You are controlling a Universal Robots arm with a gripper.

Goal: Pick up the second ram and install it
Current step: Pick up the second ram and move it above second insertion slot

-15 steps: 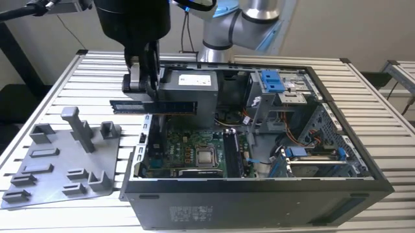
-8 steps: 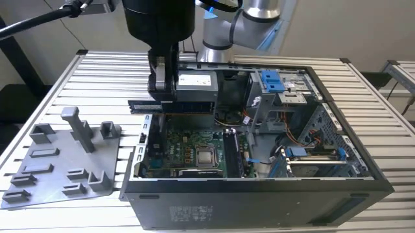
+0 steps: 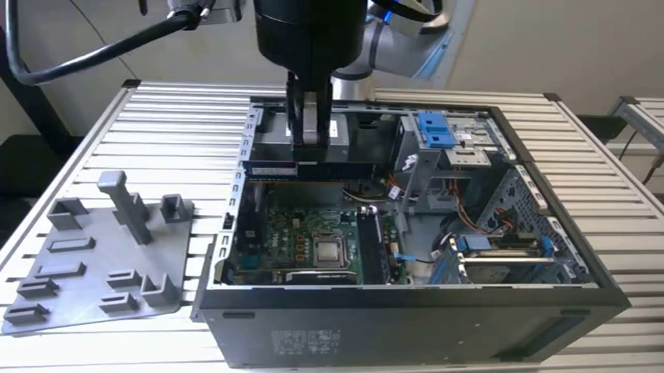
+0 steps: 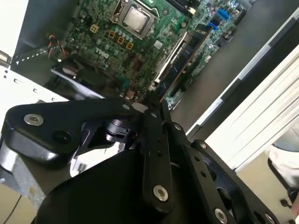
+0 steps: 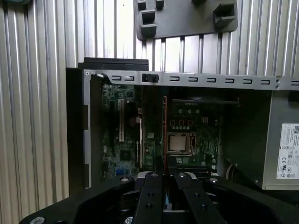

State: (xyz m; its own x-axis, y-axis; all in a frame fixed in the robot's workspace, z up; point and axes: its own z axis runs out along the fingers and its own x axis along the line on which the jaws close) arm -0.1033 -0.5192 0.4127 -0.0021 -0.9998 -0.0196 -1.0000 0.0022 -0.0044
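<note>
Currently the claw (image 3: 308, 159) is clamped on the ram (image 3: 347, 170), holding it level above the open case (image 3: 415, 311). A grey tray (image 3: 93, 272) lies on the worktop (image 3: 176, 109), beside the case at the exterior view's left.

1. Table (image 3: 155, 116): ribbed metal slats, pale and silvery, with a soft brushed sheen.
2. Tray (image 3: 104, 252): grey plastic, totally matt, a bit grainy looking.
3. PC case (image 3: 415, 326): black matt outside, while the inner frame looks like bare grey sheet metal with a dull shine.
4. Motherboard (image 3: 301, 233): green circuit board, kinda glossy, with a shiny bare-metal processor lid (image 3: 330, 250).
5. Drive clips (image 3: 438, 130): smooth blue plastic.
6. Gripper (image 3: 309, 155): smooth black links, semi-matt, with bright metal screws (image 4: 160, 192) in the second wrist view.
7. Second ram (image 3: 308, 170): dark board stick, slight sheen.
8. Cable (image 3: 93, 58): black, smooth rubbery-looking jacket.
</note>
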